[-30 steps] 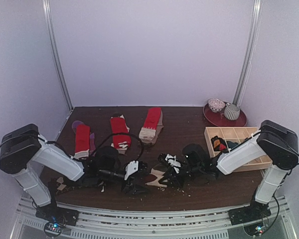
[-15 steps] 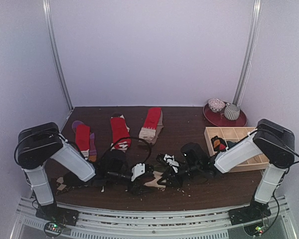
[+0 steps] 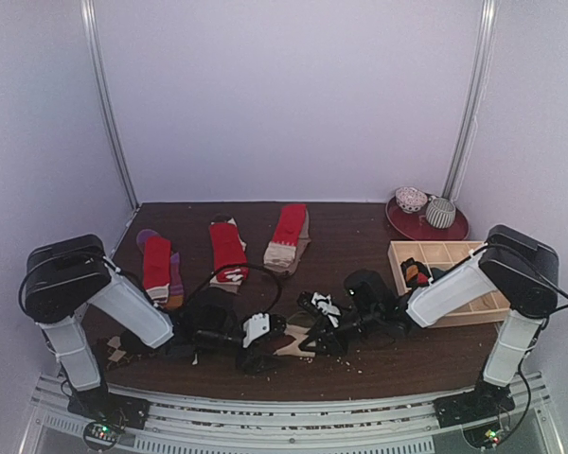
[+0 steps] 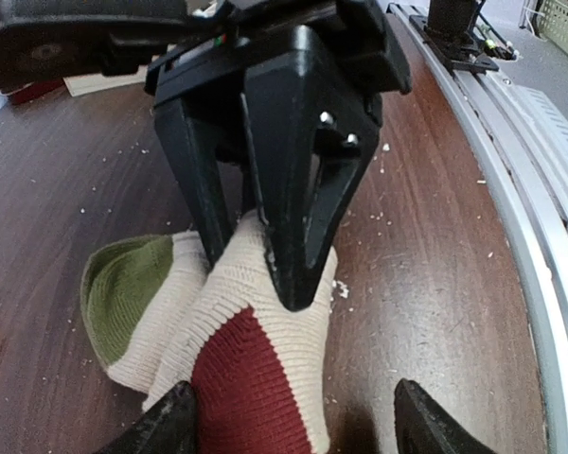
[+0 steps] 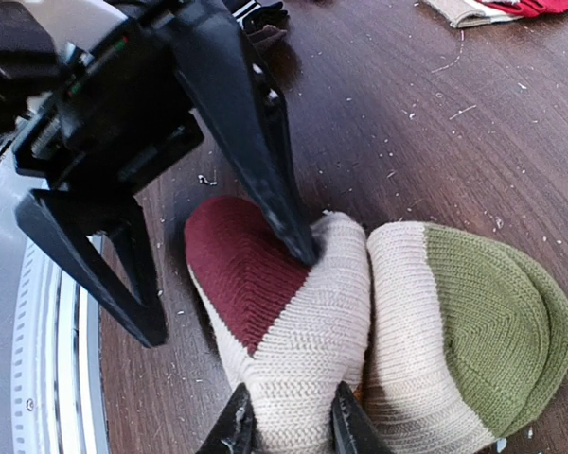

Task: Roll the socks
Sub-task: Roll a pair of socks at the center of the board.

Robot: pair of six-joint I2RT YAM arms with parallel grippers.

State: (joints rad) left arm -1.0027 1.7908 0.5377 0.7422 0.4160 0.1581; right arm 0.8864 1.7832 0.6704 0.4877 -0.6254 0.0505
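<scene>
The beige sock [image 3: 298,342] with a dark red heel and a green toe lies folded near the table's front edge, between both grippers. My right gripper [image 5: 289,426] is shut on its beige ribbed part [image 5: 303,331]. My left gripper [image 4: 298,430] stands open and straddles the red heel [image 4: 256,388]; one of its fingers touches the sock and the other rests on the wood. In the top view, the left gripper [image 3: 257,340] and right gripper [image 3: 312,339] face each other. Three red socks [image 3: 227,248] lie flat at the back left. Only bare wood lies just behind the grippers.
A pale wooden compartment tray [image 3: 454,253] sits at the right, holding small dark items. Behind it is a red plate [image 3: 405,223] with two bowls. A metal rail [image 4: 549,236] runs along the near edge. Crumbs and scraps [image 3: 114,352] litter the wood at the front left.
My left arm has raised its elbow and swung it rightward, while its gripper stays at the sock. The right arm and the sock have hardly moved.
</scene>
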